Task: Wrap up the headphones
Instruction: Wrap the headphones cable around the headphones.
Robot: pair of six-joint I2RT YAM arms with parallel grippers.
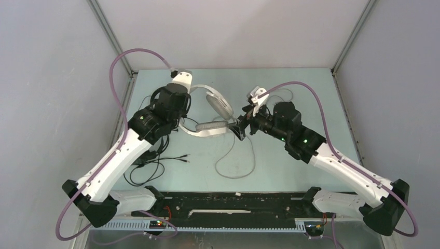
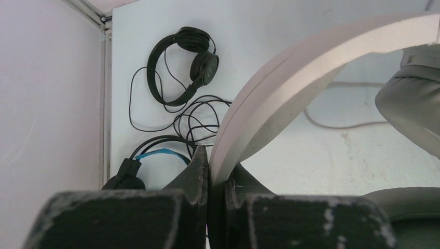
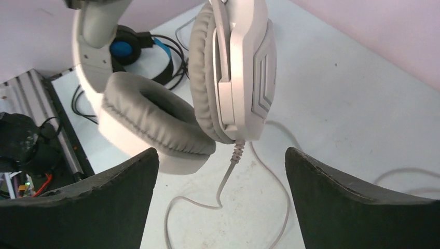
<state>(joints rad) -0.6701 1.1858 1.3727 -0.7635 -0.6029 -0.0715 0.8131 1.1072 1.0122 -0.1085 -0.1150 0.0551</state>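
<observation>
Three wired headsets share the pale counter [image 1: 290,171]. One white plastic headset with grey ear cushions [image 1: 218,106] stands near the middle, and its single pale cable [image 1: 236,166] loops toward 6 o'clock. The left arm's fingers [image 2: 200,176] are pinched narrow on its headband. The right arm's fingers [image 3: 104,202] stand wide at 3 o'clock of its two ear cups, gripping nothing. One slim black headset [image 2: 181,57] and one bulkier black headset with a blue-lined band [image 2: 155,153] lie at 9 o'clock. From above, the left arm hides both, and only their tangled black cables [image 1: 155,161] show. In the left wrist view the fingers partly cover the bulkier one.
</observation>
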